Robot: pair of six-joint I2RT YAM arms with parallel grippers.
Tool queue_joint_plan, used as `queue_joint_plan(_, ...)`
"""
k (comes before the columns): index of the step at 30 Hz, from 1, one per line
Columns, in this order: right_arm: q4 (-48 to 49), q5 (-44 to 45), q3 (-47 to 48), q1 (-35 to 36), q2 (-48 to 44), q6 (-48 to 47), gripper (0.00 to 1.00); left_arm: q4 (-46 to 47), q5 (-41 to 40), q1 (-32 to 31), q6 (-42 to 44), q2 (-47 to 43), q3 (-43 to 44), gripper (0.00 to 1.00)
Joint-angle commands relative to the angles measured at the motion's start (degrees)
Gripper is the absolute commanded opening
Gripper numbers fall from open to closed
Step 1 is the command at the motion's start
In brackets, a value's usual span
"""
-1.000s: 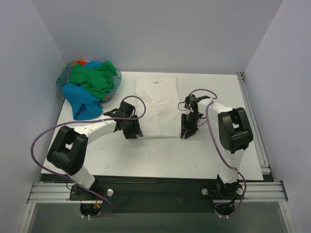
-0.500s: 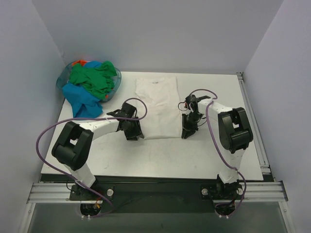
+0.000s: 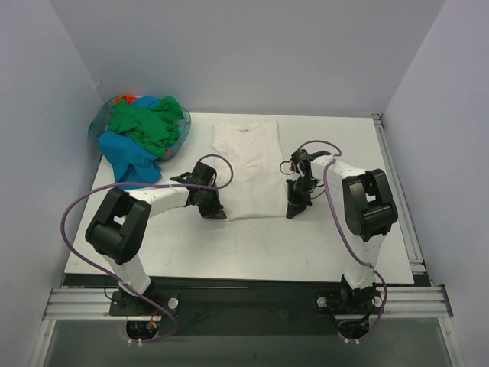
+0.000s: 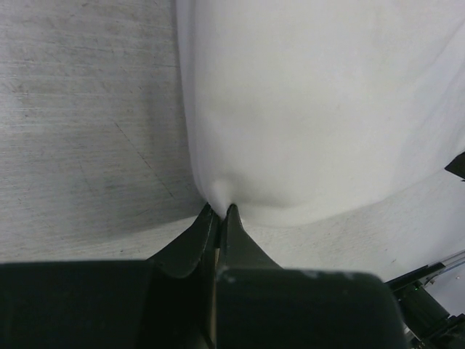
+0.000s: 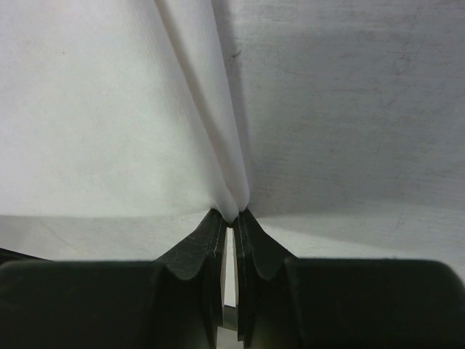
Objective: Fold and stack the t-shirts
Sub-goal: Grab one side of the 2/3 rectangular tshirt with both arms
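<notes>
A white t-shirt [image 3: 246, 164] lies flat and narrow down the middle of the table, its red print hidden. My left gripper [image 3: 218, 213] is shut on its near left corner, and the cloth [image 4: 305, 109] puckers between the black fingertips [image 4: 234, 212]. At the near right corner my right gripper [image 3: 294, 212] is shut too, pinching the folded edge [image 5: 218, 145] where it runs into the fingertips [image 5: 215, 216]. Other t-shirts, green [image 3: 145, 122] and blue [image 3: 130, 157], are heaped at the back left.
The coloured heap sits in and spills over a clear bin [image 3: 183, 126] in the back left corner, against the walls. Bare table [image 3: 252, 248] lies between the shirt and the arm bases. Purple cables [image 3: 76, 210] loop beside each arm.
Both grippers have closed on the white shirt's near corners. The left one slid slightly right onto the hem; the right one barely moved.
</notes>
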Motion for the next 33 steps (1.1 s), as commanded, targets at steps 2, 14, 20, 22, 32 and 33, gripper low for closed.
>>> queue_joint_plan(2,-3.47,5.38,-1.1,-0.88,-1.11,-0.73,0.0,-3.25,-2.98,-0.01,2.66,-1.04,-0.2,0.0)
queue_joint_plan(14,-4.96,4.33,-2.07,-1.14,-5.94,0.06,0.0,-7.83,-5.18,-1.51,3.72,-4.73,2.17,0.0)
queue_joint_plan(20,-6.89,2.48,-4.53,-0.79,-11.39,1.11,0.0,-12.48,-5.18,-1.95,4.07,-9.47,2.09,0.0)
queue_joint_plan(22,-8.21,2.3,-6.02,-0.44,-13.32,1.29,0.0,-14.06,-4.92,-1.95,4.25,-11.05,2.17,0.0)
queue_joint_plan(32,-19.02,4.85,-11.56,2.63,-31.51,3.57,0.0,-28.82,-2.28,-3.09,5.65,-23.52,1.91,0.0)
queue_joint_plan(33,-21.29,5.29,-11.56,2.9,-32.92,4.27,0.0,-29.97,-1.5,-3.0,5.83,-24.5,1.82,0.0)
